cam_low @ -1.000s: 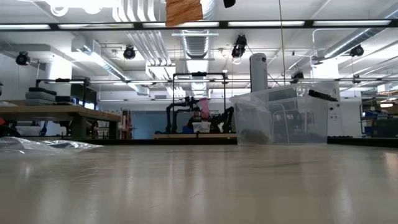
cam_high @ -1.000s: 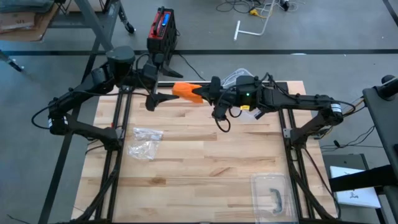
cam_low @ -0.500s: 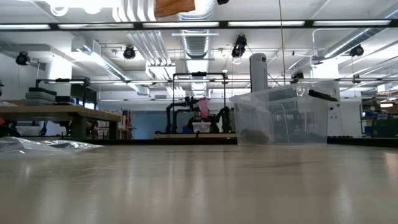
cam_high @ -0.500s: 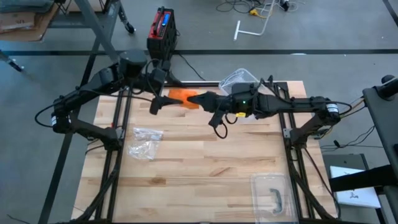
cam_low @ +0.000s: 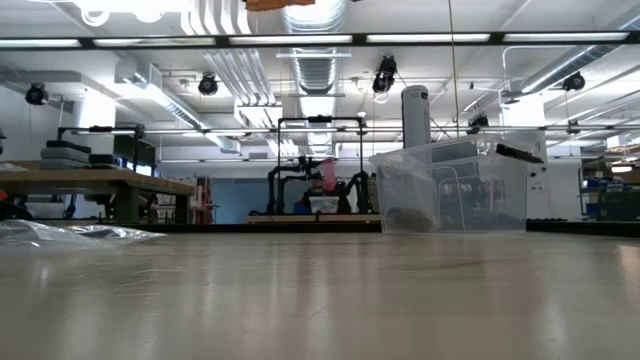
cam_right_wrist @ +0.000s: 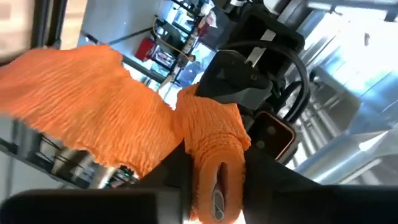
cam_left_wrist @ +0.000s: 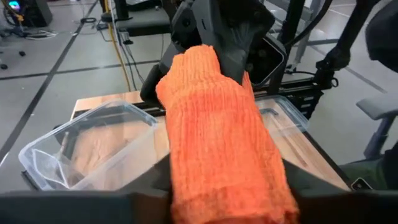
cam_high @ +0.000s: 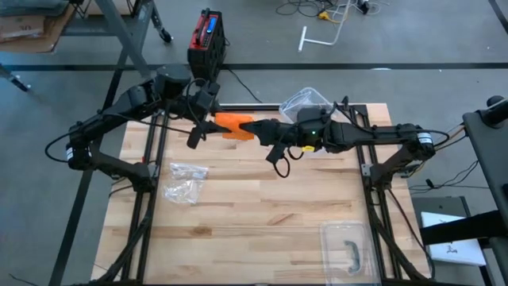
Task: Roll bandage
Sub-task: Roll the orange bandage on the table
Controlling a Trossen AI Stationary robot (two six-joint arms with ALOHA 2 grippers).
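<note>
Orange crinkled crepe bandage [cam_high: 236, 126] held aloft over table's far edge, right gripper [cam_high: 255, 128] clamped on roll; left gripper [cam_high: 208, 127] apparently pinching tail. Risk: slack unwinding if either slips.

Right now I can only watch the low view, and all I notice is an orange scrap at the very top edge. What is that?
Observer: It is an orange bandage, held up in the air above the wooden table.
Visitor: Held by what?
Observer: By both arms. The left end effector grips one end and the right end effector grips the other.
Visitor: Is it rolled up yet?
Observer: Only partly. The right wrist view shows a rolled part in that arm's end effector and a loose, flat length spreading away from it.
</note>
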